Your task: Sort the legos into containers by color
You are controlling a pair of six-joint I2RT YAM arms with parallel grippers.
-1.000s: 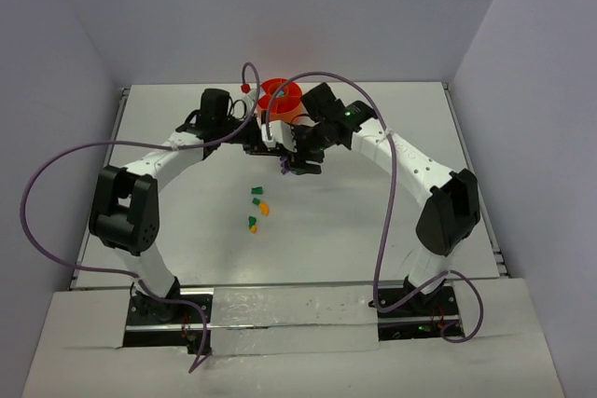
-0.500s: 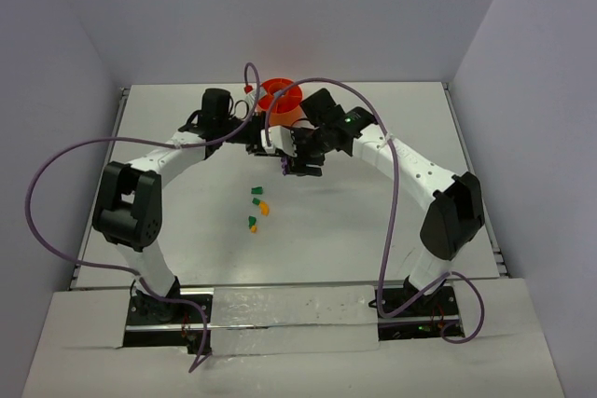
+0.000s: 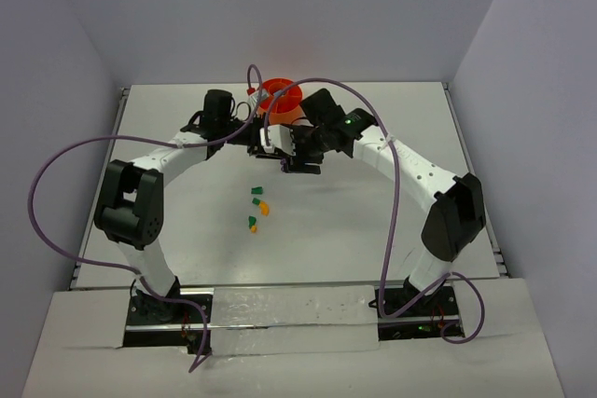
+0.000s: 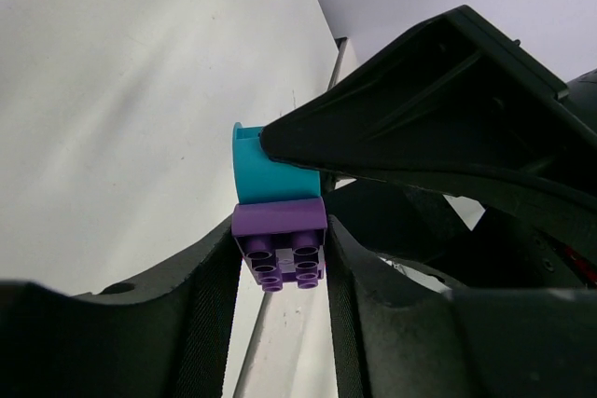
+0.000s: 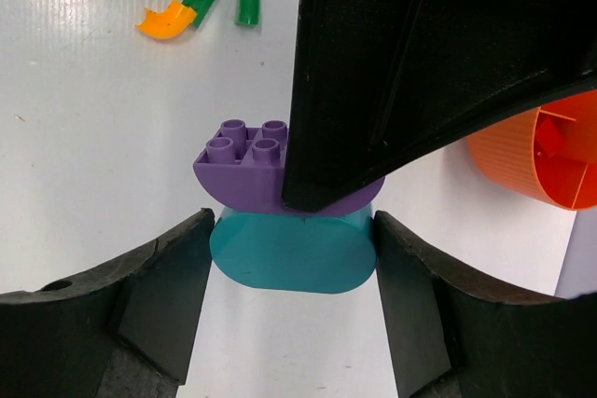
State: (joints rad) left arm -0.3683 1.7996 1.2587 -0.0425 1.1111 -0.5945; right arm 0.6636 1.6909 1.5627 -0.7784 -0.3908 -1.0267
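A purple brick (image 4: 278, 226) is held tight by the left gripper (image 4: 280, 249). Both of its fingers are pressed against the sides of the brick. A teal brick (image 5: 284, 263) is held the same way by the right gripper (image 5: 292, 230), with one finger touching each end.

The two bricks are touching each other, the purple one right against the teal one. They may be clicked together, but that cannot be told for sure, as one black finger hides part of the place where they meet.

The pair is held up in the air above the table (image 3: 373, 221), where the two arms meet. From the top view it is too small to be seen well.

The orange tub (image 3: 280, 95) is set at the far side of the table, just behind the two grippers. Part of its rim and an inner wall can be seen from the right wrist.

Some loose bricks (image 3: 258, 204) are left lying on the table, closer to the arm bases and well apart from the tub. Three green ones and two orange ones can be counted from the right wrist. A bent orange one is touching a green one.
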